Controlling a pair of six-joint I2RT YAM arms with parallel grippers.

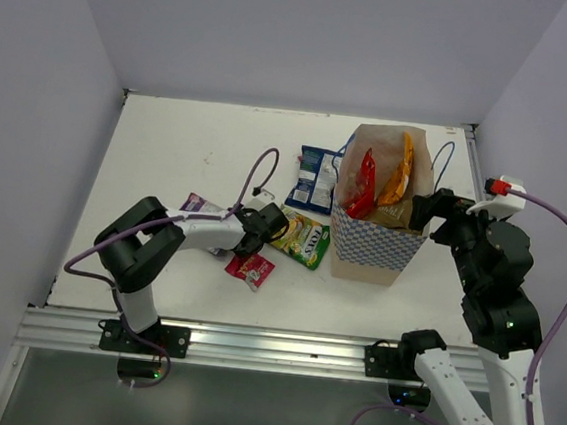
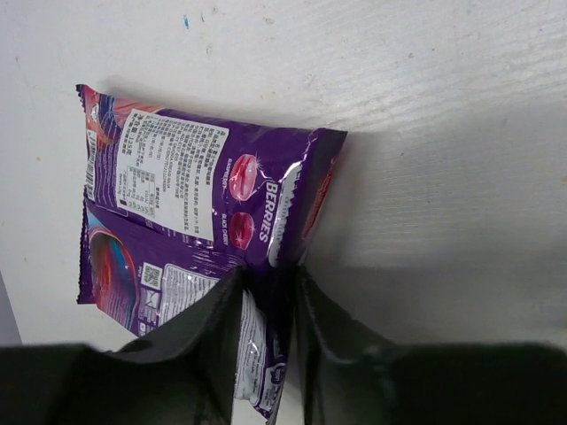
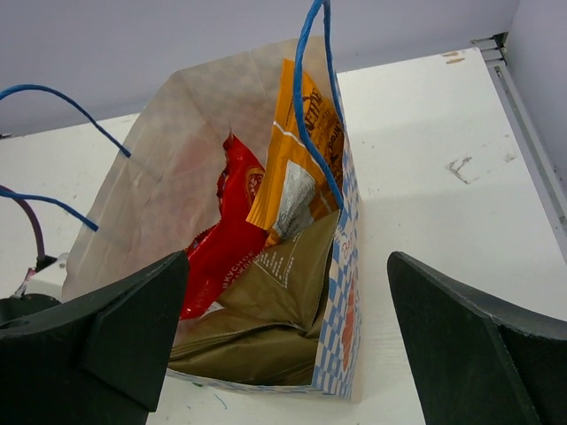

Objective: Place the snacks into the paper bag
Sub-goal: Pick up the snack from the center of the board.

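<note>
My left gripper [image 2: 270, 292] is shut on the near edge of a purple snack packet [image 2: 177, 186] lying on the table, with the foil pinched between both fingers. From above, that purple packet [image 1: 196, 204] pokes out behind the left forearm, and the left gripper [image 1: 253, 235] is low over the table. A yellow-green packet [image 1: 301, 237], a small red packet [image 1: 250, 268] and a blue packet [image 1: 315, 178] lie loose on the table. The paper bag [image 1: 376, 247] stands upright, holding a red packet [image 3: 226, 239], an orange packet [image 3: 297, 168] and a brown one [image 3: 275, 301]. My right gripper [image 3: 288, 257] hangs open above the bag's right side.
The bag's blue cord handles [image 3: 314, 97] stick up toward the right wrist. A purple cable [image 1: 257, 170] loops over the table by the left arm. The table's right rail [image 3: 527, 115] runs close beside the bag.
</note>
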